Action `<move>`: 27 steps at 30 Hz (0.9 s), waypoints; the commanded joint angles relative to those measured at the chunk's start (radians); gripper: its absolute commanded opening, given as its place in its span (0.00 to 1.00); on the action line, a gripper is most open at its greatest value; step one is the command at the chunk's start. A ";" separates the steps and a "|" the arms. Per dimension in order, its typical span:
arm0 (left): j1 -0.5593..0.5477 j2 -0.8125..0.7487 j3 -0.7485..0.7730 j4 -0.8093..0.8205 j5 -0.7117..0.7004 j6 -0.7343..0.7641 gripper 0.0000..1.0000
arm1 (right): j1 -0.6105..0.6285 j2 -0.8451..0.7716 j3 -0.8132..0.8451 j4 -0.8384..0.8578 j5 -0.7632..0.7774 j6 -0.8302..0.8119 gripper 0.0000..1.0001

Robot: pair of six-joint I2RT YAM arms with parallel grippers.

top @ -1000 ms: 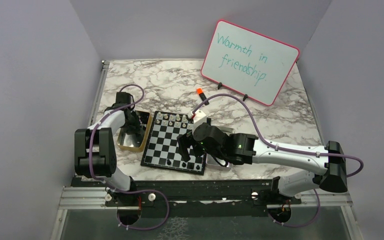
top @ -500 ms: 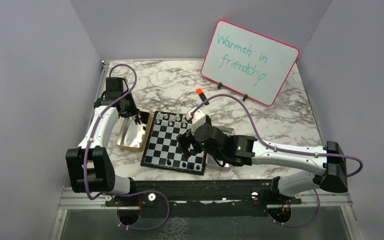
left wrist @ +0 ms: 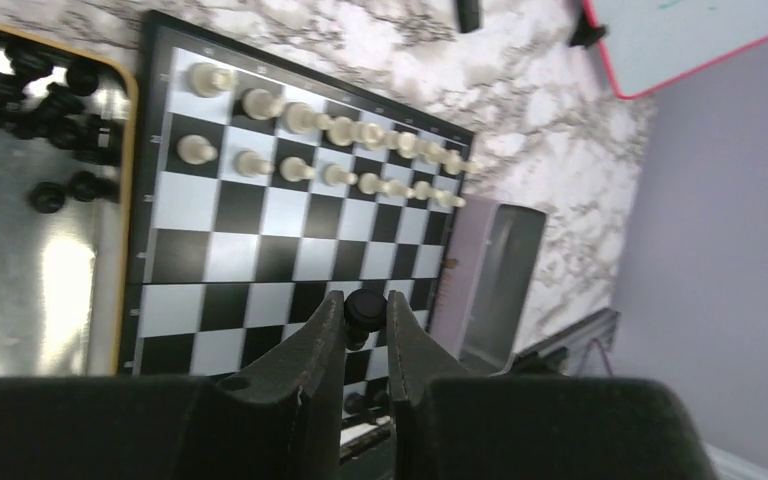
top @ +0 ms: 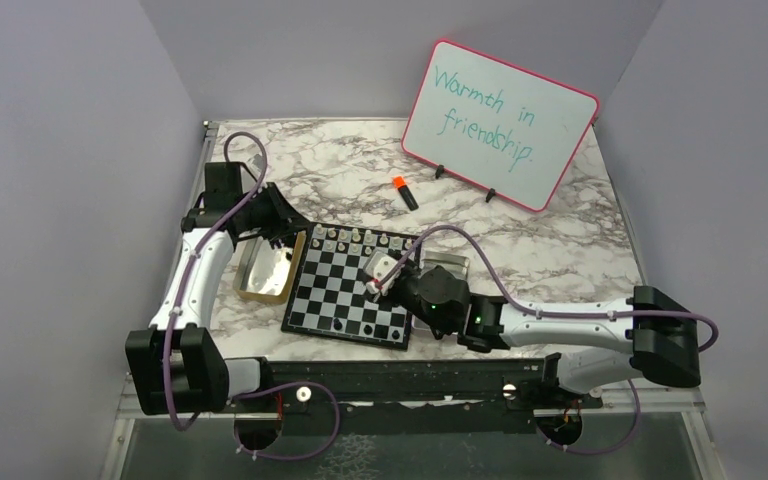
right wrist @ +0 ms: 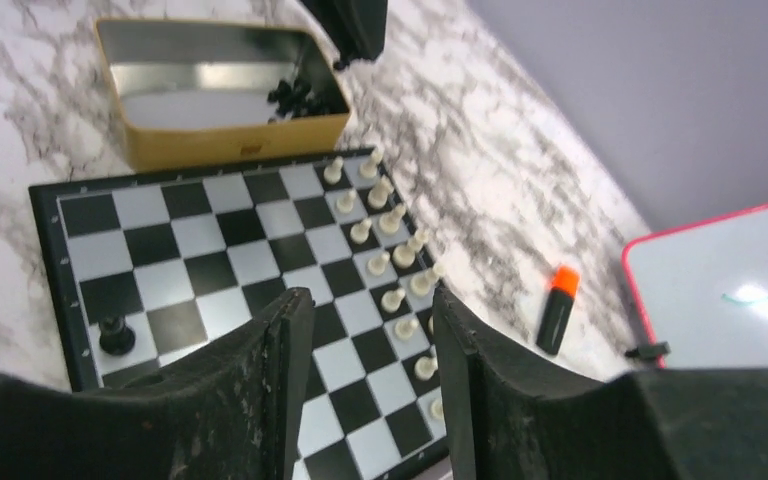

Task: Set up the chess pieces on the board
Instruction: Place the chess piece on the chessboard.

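The board (top: 325,290) lies at the table's middle, with pale chess pieces (top: 355,238) in two rows along its far edge. A black piece (right wrist: 112,333) stands near its near edge. My left gripper (top: 282,232) hovers over the far end of the gold tray, shut on a black piece (left wrist: 363,308) pinched between its fingertips. In the left wrist view that gripper (left wrist: 365,305) is seen above the board (left wrist: 260,220). My right gripper (right wrist: 370,295) hangs above the board's right half, jaws apart with nothing between them.
The gold tray (top: 260,296) left of the board holds several loose black pieces (left wrist: 60,100). A silver tray (top: 447,263) sits at the board's right edge. An orange-capped marker (top: 403,192) and a pink-framed whiteboard (top: 500,120) stand farther back.
My left gripper has risen out of the gold tray toward the back with a black piece in it. My right gripper has shifted slightly back above the board and its jaws have narrowed.
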 commanded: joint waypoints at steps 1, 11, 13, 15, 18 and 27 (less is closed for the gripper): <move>-0.002 -0.059 -0.051 0.099 0.212 -0.136 0.11 | 0.006 0.030 -0.071 0.483 -0.067 -0.196 0.45; -0.014 -0.079 -0.132 0.135 0.379 -0.260 0.12 | 0.005 0.282 -0.082 0.789 -0.215 -0.564 0.43; -0.016 -0.091 -0.149 0.137 0.395 -0.276 0.11 | 0.005 0.324 -0.070 0.821 -0.217 -0.614 0.43; -0.020 -0.111 -0.173 0.144 0.393 -0.297 0.12 | 0.004 0.369 -0.057 0.858 -0.217 -0.669 0.43; -0.026 -0.135 -0.204 0.167 0.404 -0.327 0.11 | 0.005 0.418 -0.034 0.887 -0.212 -0.703 0.43; -0.043 -0.174 -0.242 0.192 0.416 -0.377 0.12 | 0.006 0.514 0.023 0.916 -0.186 -0.760 0.41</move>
